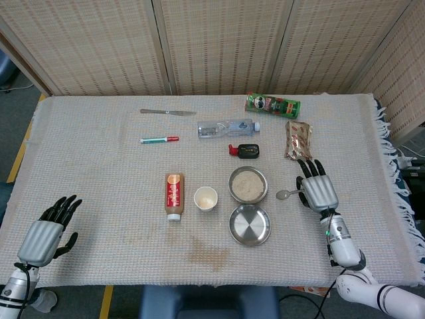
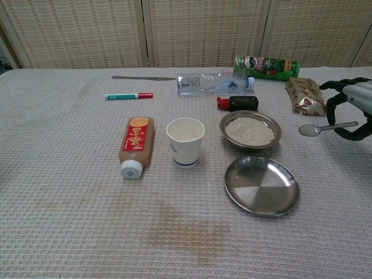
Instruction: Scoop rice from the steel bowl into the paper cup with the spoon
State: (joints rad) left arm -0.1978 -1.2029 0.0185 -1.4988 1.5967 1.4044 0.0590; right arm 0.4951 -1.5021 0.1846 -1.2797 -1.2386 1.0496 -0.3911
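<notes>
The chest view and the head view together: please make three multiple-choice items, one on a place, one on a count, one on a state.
1. Where does the paper cup stand?
A. between the brown sauce bottle and the steel bowl
B. on the empty steel plate
C. beside the green can

2. How many round steel dishes are on the table?
A. one
B. two
C. three

3. What is the state of the spoon?
A. lying in the rice
B. standing in the cup
C. held by the right hand, off the cloth

Answers:
1 A: the cup has the lying bottle at its left and the bowl of rice at its right.
2 B: the bowl with rice and the empty steel plate nearer the camera.
3 C: the chest view shows the fingers around the handle and the spoon's bowl pointing at the steel bowl, above the cloth.
</notes>
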